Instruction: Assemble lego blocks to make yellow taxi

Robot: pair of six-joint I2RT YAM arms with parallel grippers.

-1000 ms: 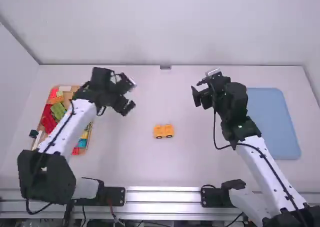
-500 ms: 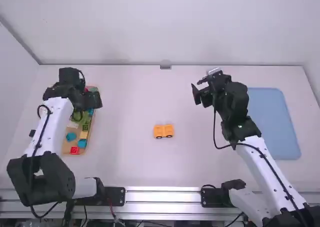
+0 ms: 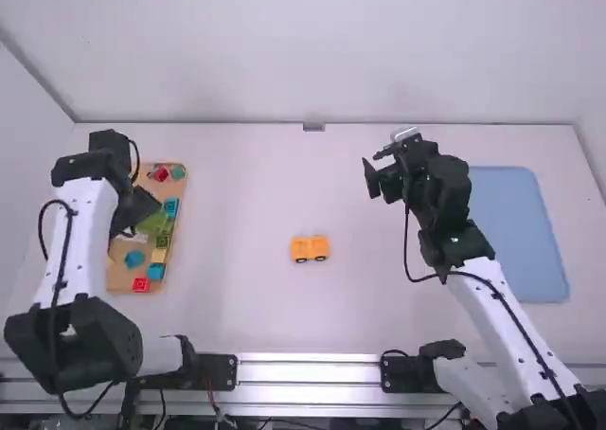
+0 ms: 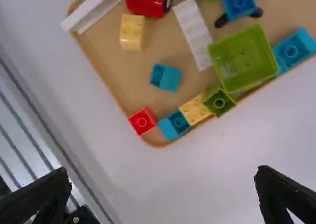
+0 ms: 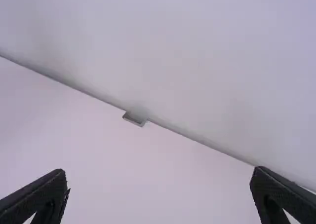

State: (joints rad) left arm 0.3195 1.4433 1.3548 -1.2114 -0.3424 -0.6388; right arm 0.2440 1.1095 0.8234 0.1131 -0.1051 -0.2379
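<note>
Yellow car [image 3: 310, 249], apart, between left claw [image 3: 140, 210] and right claw [image 3: 375, 172]

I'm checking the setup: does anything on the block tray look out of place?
Slightly: one long white block sticks out past the edge of the tray, so it looks askew. Nothing there looks damaged.

From here, the left arm [image 3: 80, 236], based at seven o'clock, has a smooth white link and a chunky, faceted black joint housing [image 3: 76, 345], with a black cable [image 3: 41, 236] looping beside it. The right arm [image 3: 511, 331], based at five o'clock, is white and black too, with its own dark cable [image 3: 407, 255]. Its right gripper [image 3: 380, 182] is black and angular, a silvery piece [image 3: 405, 135] at twelve o'clock.
</note>
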